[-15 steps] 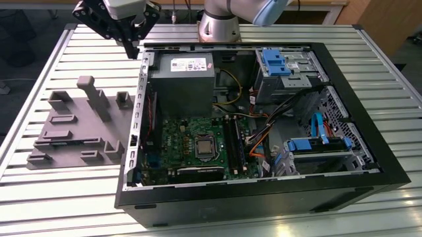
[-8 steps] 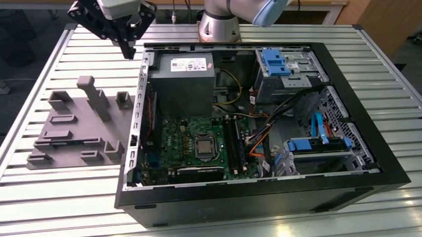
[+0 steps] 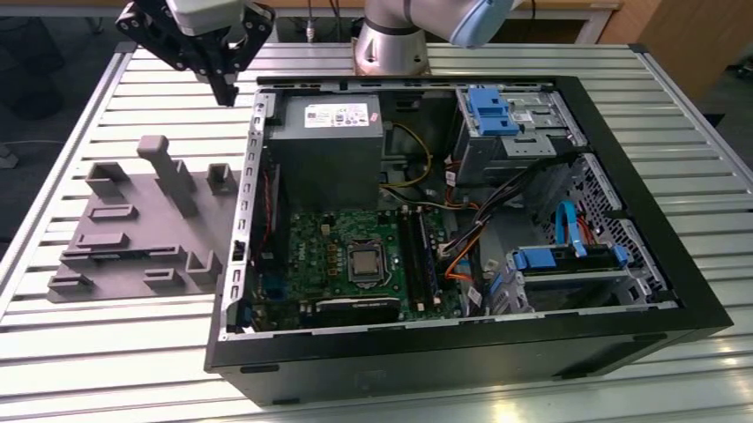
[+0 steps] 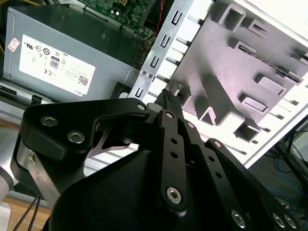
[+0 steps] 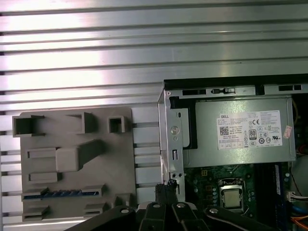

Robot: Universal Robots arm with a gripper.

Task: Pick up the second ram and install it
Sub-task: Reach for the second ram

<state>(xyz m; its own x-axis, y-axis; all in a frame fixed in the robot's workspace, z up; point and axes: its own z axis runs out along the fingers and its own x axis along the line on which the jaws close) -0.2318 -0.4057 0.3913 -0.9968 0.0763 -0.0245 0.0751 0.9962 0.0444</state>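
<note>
The ram [image 5: 62, 193] is sitting in a long slot near one edge of the fixture [image 5: 120, 159], which is lying on the table [image 5: 96, 48] beside the case [image 3: 471, 352]. The gripper [image 3: 226, 95], fingers together and empty, is hovering above the case's edge nearest the fixture.

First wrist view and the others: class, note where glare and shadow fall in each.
First wrist view: bright glare bands the slatted table. Second wrist view: the end effector looks dark against a washed-out table edge. Exterior view: the computer case interior lies shaded.

Slatted metal table [image 3: 106, 352] with open computer case [image 3: 471, 354] beside grey holder plate [image 3: 118, 240].
</note>
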